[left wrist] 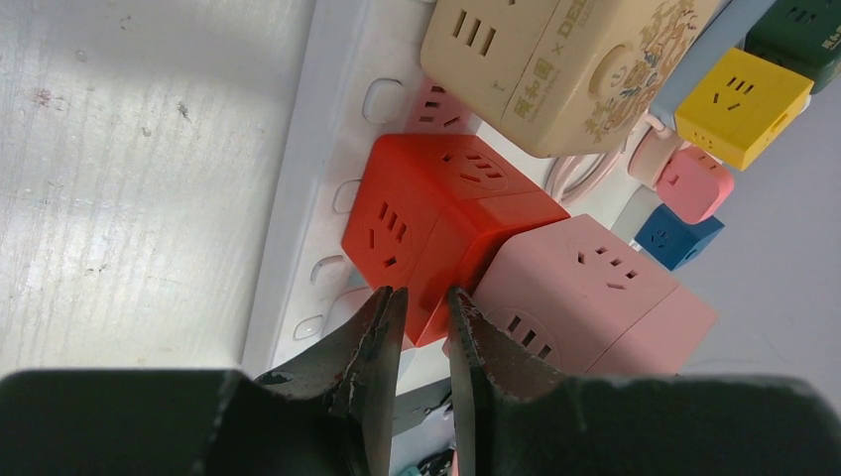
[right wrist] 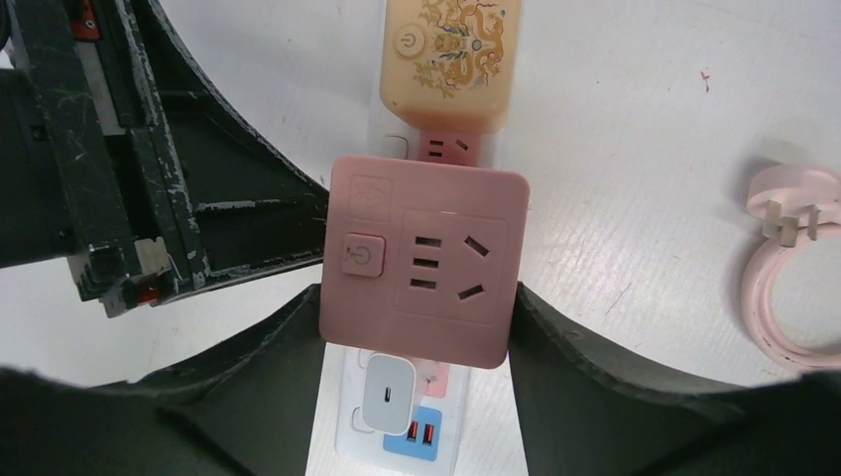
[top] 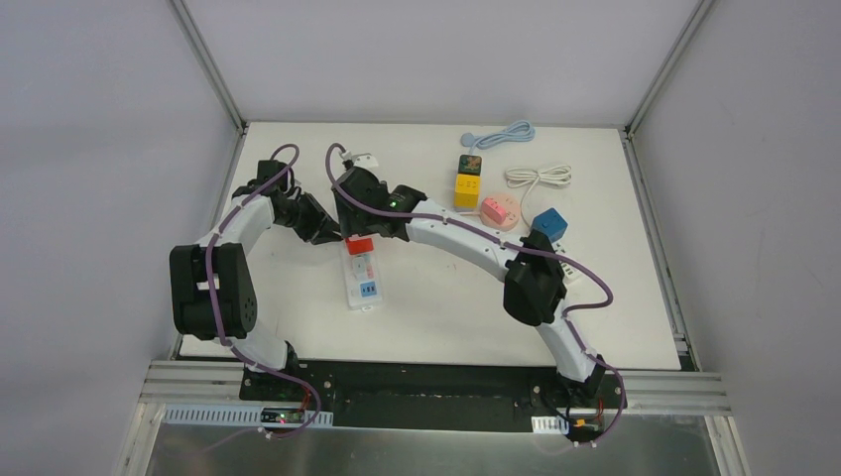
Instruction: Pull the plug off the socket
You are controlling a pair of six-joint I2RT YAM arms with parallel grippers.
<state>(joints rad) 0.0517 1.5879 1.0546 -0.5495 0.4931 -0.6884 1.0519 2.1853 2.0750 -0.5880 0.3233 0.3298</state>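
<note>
right pincer [right wrist: 417, 297] pinches the pink cube plug [right wrist: 426, 263]
pull straight up; left pincer [left wrist: 424, 297], nearly pressed together, should steady the socket strip [left wrist: 337, 149].

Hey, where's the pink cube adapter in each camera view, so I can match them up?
Top external: not visible; the arms cover that spot.
Left wrist: pink cube adapter, lower right, beside the red cube.
Right wrist: centre, clamped in the right gripper.
Shared landmark: the white power strip.
</note>
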